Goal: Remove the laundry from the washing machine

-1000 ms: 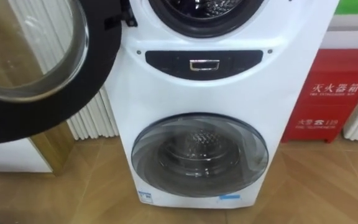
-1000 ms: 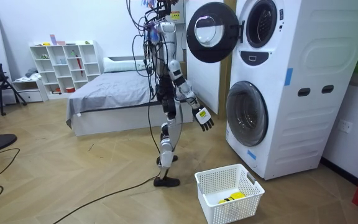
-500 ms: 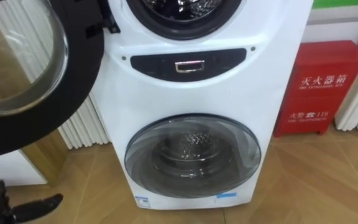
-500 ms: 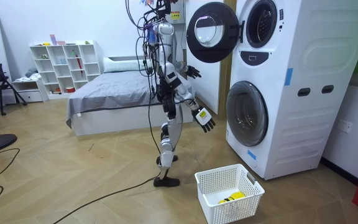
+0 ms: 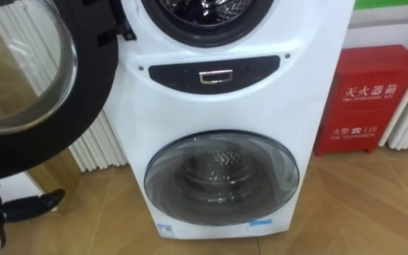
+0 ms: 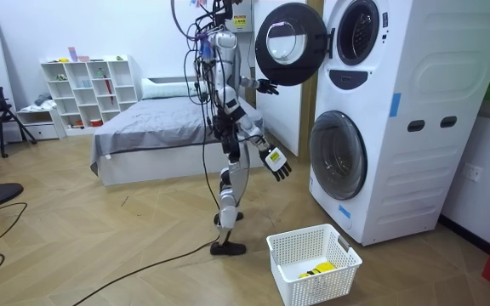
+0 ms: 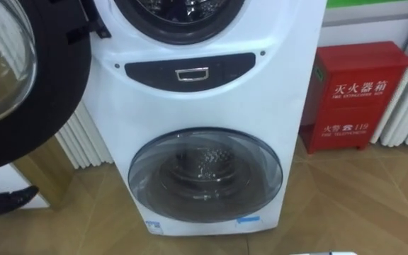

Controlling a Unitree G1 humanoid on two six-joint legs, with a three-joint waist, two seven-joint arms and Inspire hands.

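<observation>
A white stacked washing machine [image 5: 218, 106] stands in front of me. Its upper round door [image 5: 27, 71] hangs open to my left, and the metal upper drum [image 5: 204, 6] shows at the top edge. The lower door [image 5: 222, 177] is shut. My left hand [image 5: 27, 207] rises at the lower left under the open door, with its dark fingers straight and holding nothing. In the room view this left hand [image 6: 266, 86] reaches toward the open door [image 6: 289, 44]. My right hand [image 6: 277, 163] hangs low by my hip, fingers relaxed and holding nothing.
A white laundry basket [image 6: 313, 255] with a yellow item [image 6: 317, 270] inside sits on the wooden floor in front of my feet. A red cabinet [image 5: 370, 99] stands right of the machine, with white radiators on both sides. A bed [image 6: 151, 127] and shelf [image 6: 88, 89] lie behind.
My left arm has lifted from my side toward the open door, and the hand has come up into the lower left of the eye view. My right hand stays low.
</observation>
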